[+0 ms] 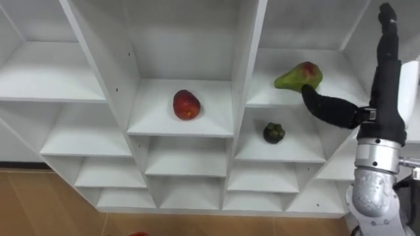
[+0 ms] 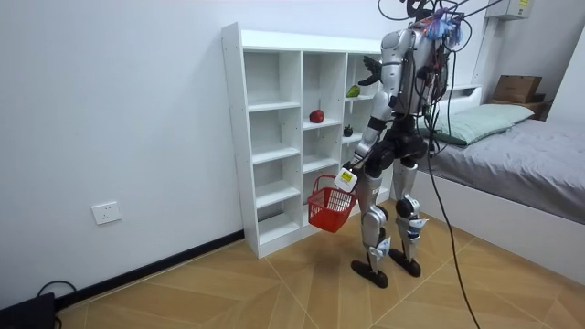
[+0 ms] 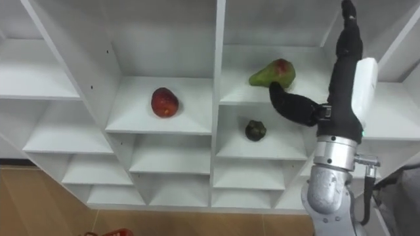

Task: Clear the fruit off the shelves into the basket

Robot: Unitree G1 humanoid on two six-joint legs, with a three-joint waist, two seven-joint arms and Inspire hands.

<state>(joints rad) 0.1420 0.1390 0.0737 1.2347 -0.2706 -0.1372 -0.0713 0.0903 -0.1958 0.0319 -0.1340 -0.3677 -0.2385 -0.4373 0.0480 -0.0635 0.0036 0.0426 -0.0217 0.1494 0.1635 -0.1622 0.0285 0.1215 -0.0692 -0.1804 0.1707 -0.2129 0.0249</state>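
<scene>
A green pear with a red blush [image 1: 299,77] lies on an upper shelf of the white closet [image 1: 244,72]. My right hand [image 1: 387,98] is raised in front of that shelf, open, fingers straight up; its thumb reaches left and its tip is at the pear's lower right side. A red apple [image 1: 186,105] sits in the compartment to the left. A small dark green fruit [image 1: 273,133] rests one shelf below the pear. In the room view my left hand [image 2: 346,177] hangs low at my side, shut on the handle of a red basket [image 2: 329,205].
I stand close against the closet's front on a wooden floor [image 2: 274,292]. Most compartments hold nothing. A bed [image 2: 521,155] stands behind me at the room view's right. The basket's red rim [image 3: 111,232] shows at the bottom edge.
</scene>
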